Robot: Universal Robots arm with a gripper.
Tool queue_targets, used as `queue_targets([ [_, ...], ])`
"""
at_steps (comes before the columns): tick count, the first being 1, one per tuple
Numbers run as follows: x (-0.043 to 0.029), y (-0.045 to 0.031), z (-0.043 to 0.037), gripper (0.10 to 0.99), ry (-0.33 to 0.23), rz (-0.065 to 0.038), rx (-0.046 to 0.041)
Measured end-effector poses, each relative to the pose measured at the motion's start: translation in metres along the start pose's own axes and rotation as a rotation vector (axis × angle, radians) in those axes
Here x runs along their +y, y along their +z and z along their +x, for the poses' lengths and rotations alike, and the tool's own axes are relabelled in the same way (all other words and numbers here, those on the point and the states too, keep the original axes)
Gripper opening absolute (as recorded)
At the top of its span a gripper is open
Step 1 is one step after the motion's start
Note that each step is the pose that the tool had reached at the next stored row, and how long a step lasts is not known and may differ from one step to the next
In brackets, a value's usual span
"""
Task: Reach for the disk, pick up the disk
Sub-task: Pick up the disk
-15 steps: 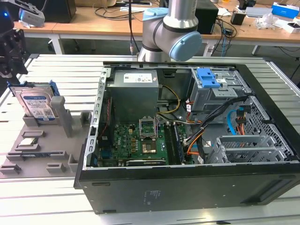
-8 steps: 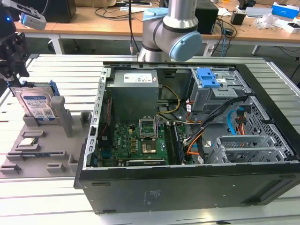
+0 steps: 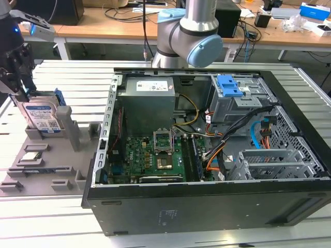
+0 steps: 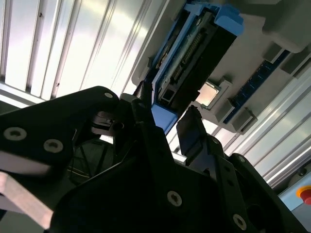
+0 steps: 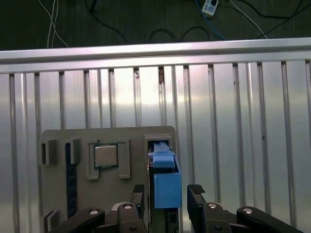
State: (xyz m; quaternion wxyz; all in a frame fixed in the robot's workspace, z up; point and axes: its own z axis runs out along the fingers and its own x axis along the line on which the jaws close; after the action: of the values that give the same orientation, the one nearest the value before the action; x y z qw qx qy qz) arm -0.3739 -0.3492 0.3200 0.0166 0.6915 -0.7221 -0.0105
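first wrist view: spread hand (image 5: 167, 190) straddles the disk (image 5: 166, 174)

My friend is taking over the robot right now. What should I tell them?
Gripper: open, with its fingers on either side of the disk and small gaps showing.
Disk: standing on edge in the grey holder plate at the exterior view's left, next to the processor chip.
Done: the reach.
Left: the disk is not yet gripped or lifted.
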Motion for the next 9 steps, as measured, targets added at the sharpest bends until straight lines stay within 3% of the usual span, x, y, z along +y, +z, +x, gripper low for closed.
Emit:
queue_targets([
  [9,-0.0006,0.0125,-0.0001,0.482,0.000,0.000,0.0001],
])
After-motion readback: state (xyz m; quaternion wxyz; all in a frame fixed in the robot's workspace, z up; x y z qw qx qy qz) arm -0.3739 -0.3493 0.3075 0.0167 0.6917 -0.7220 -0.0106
